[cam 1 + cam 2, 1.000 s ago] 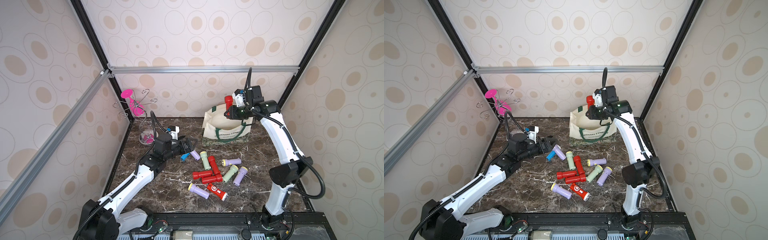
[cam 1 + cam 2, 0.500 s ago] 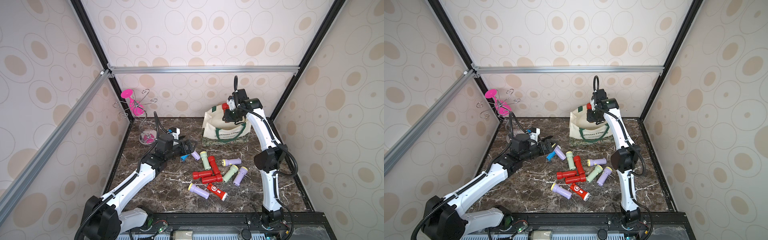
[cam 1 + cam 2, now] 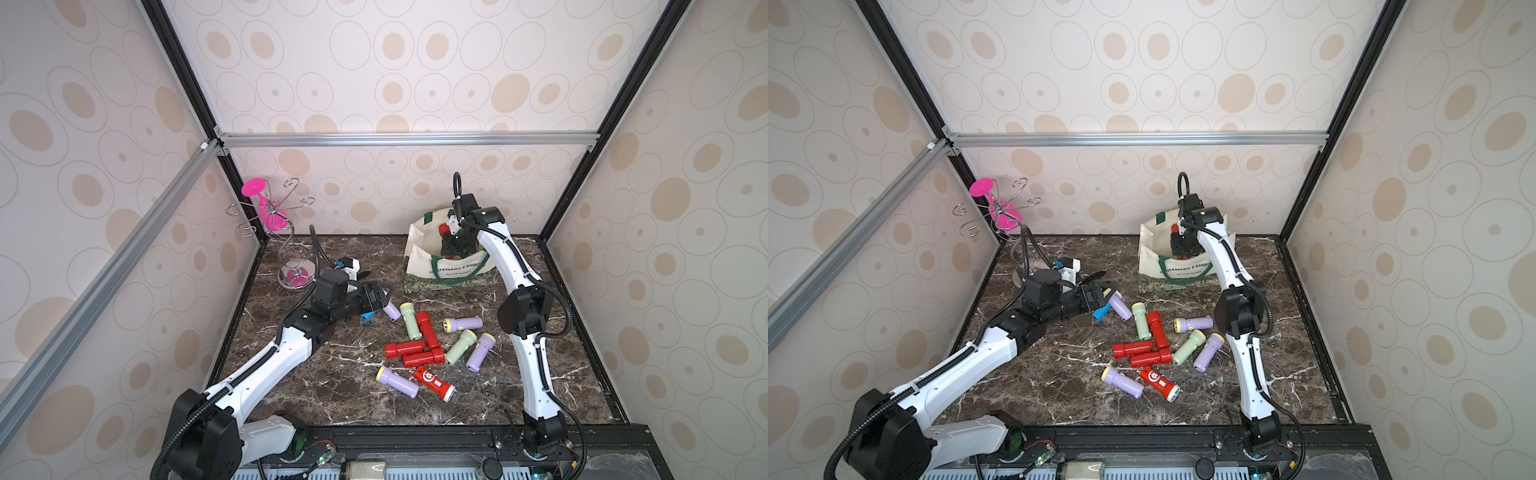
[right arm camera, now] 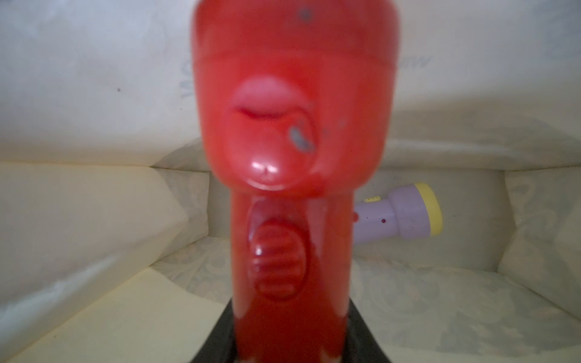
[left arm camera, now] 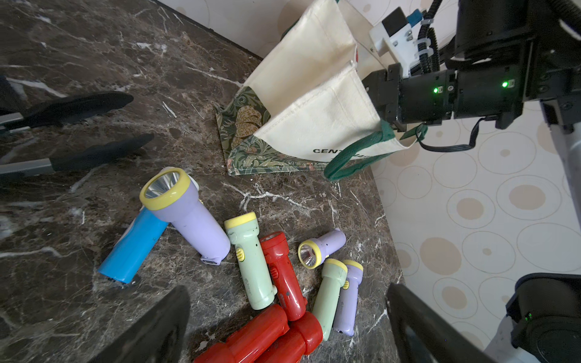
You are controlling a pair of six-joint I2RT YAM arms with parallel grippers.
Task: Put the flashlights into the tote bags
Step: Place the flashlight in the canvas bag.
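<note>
The cream tote bag (image 3: 446, 266) (image 3: 1183, 268) (image 5: 314, 125) with dark green handles stands open at the back of the table. My right gripper (image 3: 453, 243) (image 4: 289, 339) reaches down into its mouth, shut on a red flashlight (image 3: 444, 229) (image 3: 1174, 228) (image 4: 292, 157). A lilac flashlight (image 4: 405, 217) lies on the bag's floor. My left gripper (image 3: 384, 301) (image 3: 1106, 296) (image 5: 289, 314) hovers open and empty beside a lilac flashlight (image 3: 390, 311) (image 5: 188, 217) and a blue one (image 3: 368, 318) (image 5: 132, 248). Several red, pale green and lilac flashlights (image 3: 428, 332) lie in a loose pile mid-table.
Black-handled metal tongs (image 5: 78, 108) (image 3: 1092, 276) lie near my left wrist. A wire rack with pink glasses (image 3: 270, 208) stands in the back left corner. Patterned walls and a black frame enclose the marble table (image 3: 353, 399).
My right arm has swung in and lowered the red flashlight from above the bag into its mouth. My left gripper has edged slightly toward the pile, still open.
</note>
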